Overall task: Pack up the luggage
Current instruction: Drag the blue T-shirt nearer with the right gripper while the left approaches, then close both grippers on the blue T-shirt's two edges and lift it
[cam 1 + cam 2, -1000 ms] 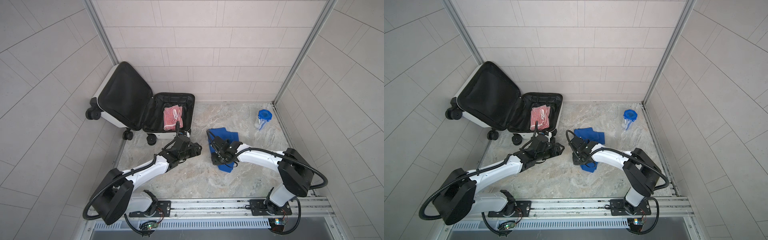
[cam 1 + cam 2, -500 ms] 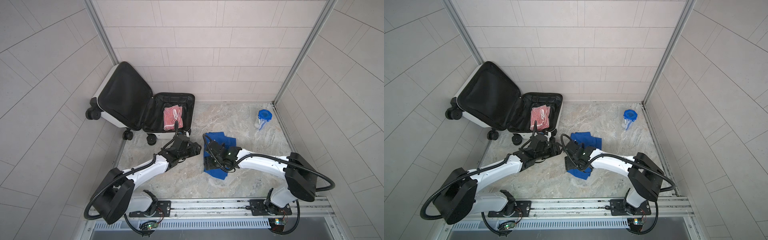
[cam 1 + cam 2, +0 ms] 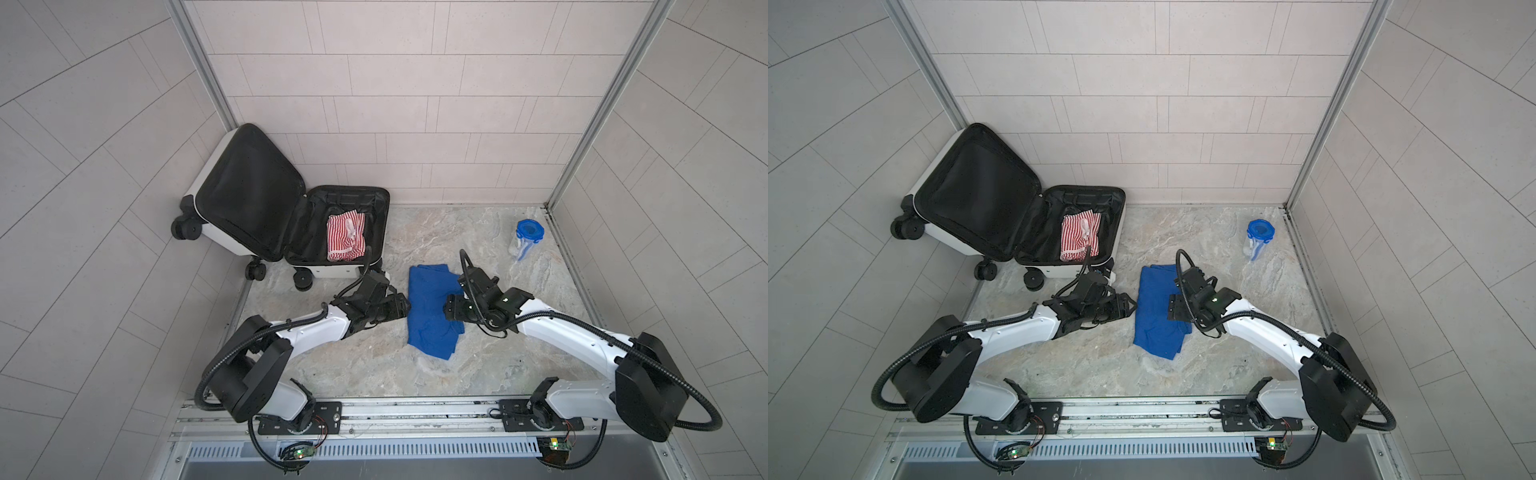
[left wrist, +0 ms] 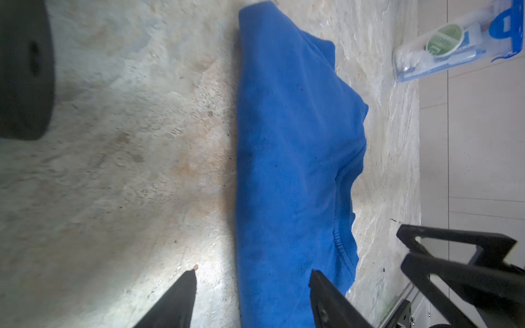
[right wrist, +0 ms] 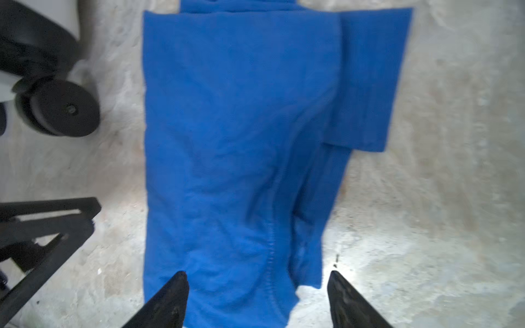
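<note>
Both top views are evenly and softly lit, with only faint shadows under the arms. Tile lines on the side walls [image 3: 83, 249] are bowed toward the frame edges.

In the left wrist view a bright patch is recorded on the floor [image 4: 159, 264] just beside one fingertip [image 4: 189, 286]. The luggage wheel [image 4: 25, 71], far ahead of the fingers, is blurred.

In the right wrist view glare is noted beside a fingertip [image 5: 339, 289]. The blue cloth [image 5: 241, 127] ahead of the fingers is rendered soft.

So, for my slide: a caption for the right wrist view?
Open right gripper above the folded blue shirt, a luggage wheel nearby.
</note>
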